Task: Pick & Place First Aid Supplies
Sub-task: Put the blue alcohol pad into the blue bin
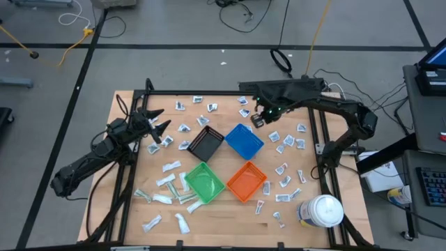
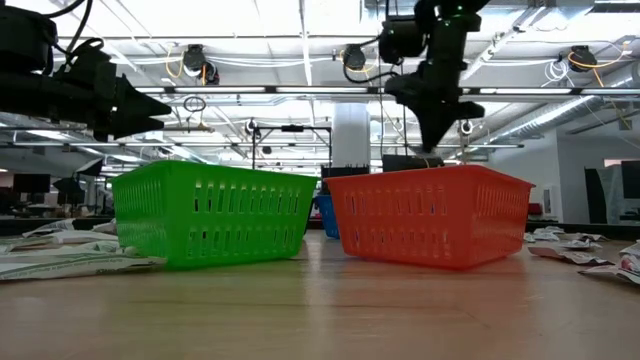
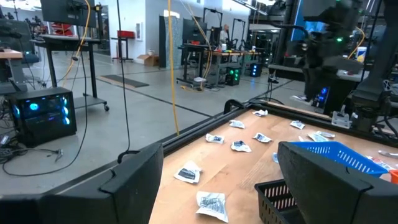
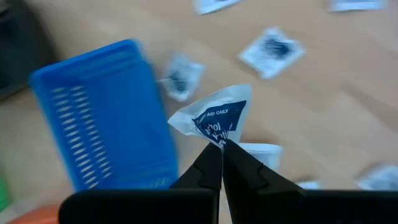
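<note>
Right gripper (image 4: 219,149) has its jaws pinched tight on a white packet (image 4: 214,117), carrying it up near the blue bin (image 4: 102,115), probably to drop it in. Left gripper (image 1: 155,127) waits open, well off from that bin.

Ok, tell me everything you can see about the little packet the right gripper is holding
The packet is a small, flat, white wrapper, crinkled like thin paper or foil, with a blue printed panel partly reading "AID ONLY". The right gripper is shut on its lower edge, so it stands up from the fingertips, slightly bent. It hangs in the air above the wooden table, beside the blue bin, touching only the fingers.
</note>
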Controlling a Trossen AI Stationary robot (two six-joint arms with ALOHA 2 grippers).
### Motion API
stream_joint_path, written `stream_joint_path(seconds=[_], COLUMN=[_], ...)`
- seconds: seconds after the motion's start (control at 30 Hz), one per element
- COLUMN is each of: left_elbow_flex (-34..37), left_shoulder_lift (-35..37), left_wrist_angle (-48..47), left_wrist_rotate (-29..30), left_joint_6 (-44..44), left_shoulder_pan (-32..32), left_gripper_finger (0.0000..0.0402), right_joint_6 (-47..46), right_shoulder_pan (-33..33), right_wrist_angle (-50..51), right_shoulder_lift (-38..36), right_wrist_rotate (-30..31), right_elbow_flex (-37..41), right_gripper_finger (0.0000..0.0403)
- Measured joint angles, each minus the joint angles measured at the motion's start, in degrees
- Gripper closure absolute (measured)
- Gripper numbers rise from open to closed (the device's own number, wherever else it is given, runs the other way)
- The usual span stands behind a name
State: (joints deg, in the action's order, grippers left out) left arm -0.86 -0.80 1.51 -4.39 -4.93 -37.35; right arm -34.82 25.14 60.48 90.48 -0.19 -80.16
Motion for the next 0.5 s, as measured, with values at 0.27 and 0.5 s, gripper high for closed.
stream_joint_path(seconds=[0.27, 0.5], left_elbow_flex=[0.0, 0.0], left_shoulder_lift=[0.0, 0.0], left_wrist_angle=[0.0, 0.0], left_wrist_rotate=[0.0, 0.0], left_joint_6=[0.0, 0.0], left_shoulder_pan=[0.0, 0.0], left_gripper_finger=[0.0078, 0.0078], right_joint_6=[1.1, 2.5], right_shoulder_pan=[-7.2, -10.4], right_wrist_angle=[-5.0, -6.3], right_shoulder_lift=[2.7, 7.0], right_wrist_rotate=[-2.2, -2.9], right_elbow_flex=[0.0, 0.0], right_gripper_finger=[0.0403, 0.0403])
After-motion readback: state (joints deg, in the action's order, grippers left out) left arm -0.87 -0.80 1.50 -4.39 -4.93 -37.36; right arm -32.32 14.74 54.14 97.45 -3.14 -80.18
